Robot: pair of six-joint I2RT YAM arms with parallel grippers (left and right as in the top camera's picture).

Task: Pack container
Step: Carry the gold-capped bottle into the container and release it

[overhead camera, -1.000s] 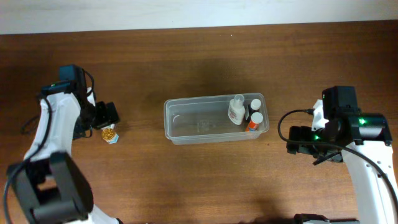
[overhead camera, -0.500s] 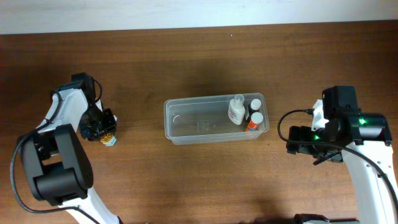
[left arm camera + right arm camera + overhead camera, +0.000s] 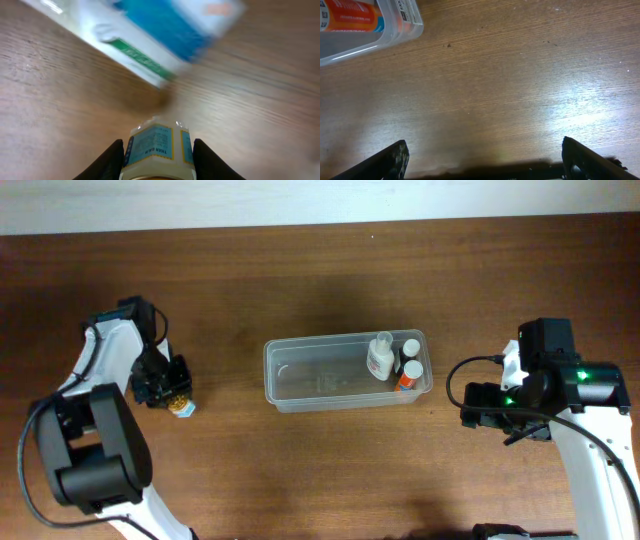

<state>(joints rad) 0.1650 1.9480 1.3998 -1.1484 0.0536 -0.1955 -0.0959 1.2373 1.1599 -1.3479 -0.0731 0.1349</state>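
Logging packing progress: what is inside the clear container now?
The container holds, at its right end, a white bottle, a white-capped orange tube and another white-capped item. Left part looks bare. Anything under them is hidden.

Brown wooden table [image 3: 320, 470], pale wall strip [image 3: 300, 200] along its far edge

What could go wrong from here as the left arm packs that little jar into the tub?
1. The left gripper holds the small jar only by its sides; it may slip in transit.
2. The blue-and-white box lies just beyond the jar and could get knocked.
3. The container's right end already holds three bottles; releasing there might topple them.
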